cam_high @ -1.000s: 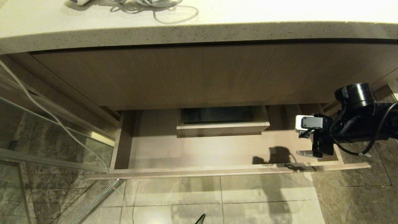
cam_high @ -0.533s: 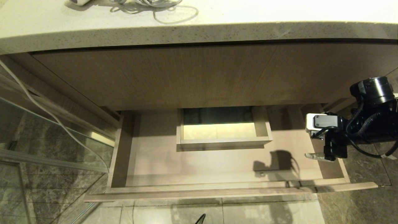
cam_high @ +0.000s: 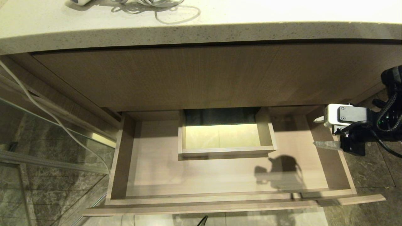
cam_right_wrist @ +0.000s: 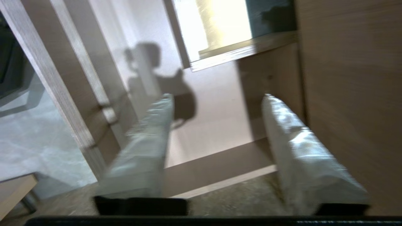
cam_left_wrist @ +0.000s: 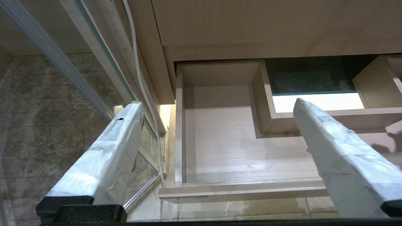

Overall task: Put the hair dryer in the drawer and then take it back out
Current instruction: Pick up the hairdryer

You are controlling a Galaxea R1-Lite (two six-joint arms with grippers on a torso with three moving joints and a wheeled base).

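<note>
Head view, entries run left to right.

- 9 o'clock: a white cable [cam_high: 40, 108] trails down past a glass panel [cam_high: 47, 150] beside the cabinet.
- 11 o'clock, at the frame's edge: the hair dryer [cam_high: 80, 2] lies on the speckled countertop [cam_high: 220, 31]. Only a sliver of its white body shows. Its cord [cam_high: 163, 8] lies in loose loops just beside it, toward 12 o'clock. The dryer is well apart from both grippers.
- Centre: the wood-grain vanity panel [cam_high: 201, 75] sits under the countertop.
- 6 o'clock: the drawer [cam_high: 201, 208] stands pulled out below the panel, its low front face nearest the camera. The boxed notch [cam_high: 226, 151] sits at mid rear wall. A gripper-shaped shadow lies on the drawer floor toward 4 o'clock.
- 3 o'clock: the right gripper [cam_high: 315, 131] hangs over the drawer's right side wall, fingers pointing toward 9 o'clock. In the right wrist view its fingers [cam_right_wrist: 301, 147] stand apart with nothing between them, and only the drawer wall [cam_right_wrist: 220, 169] and floor show through the gap. The view is motion-blurred.
- Stone floor tile [cam_high: 370, 169] lies to the right of the drawer.

Left wrist view: the left gripper [cam_left_wrist: 216, 103], out of the head view, is held off from the drawer [cam_left_wrist: 238, 191] on its open side. Its wrapped fingers [cam_left_wrist: 106, 157] are spread wide and hold nothing. The cable [cam_left_wrist: 138, 72] and the glass edge run alongside the cabinet.
</note>
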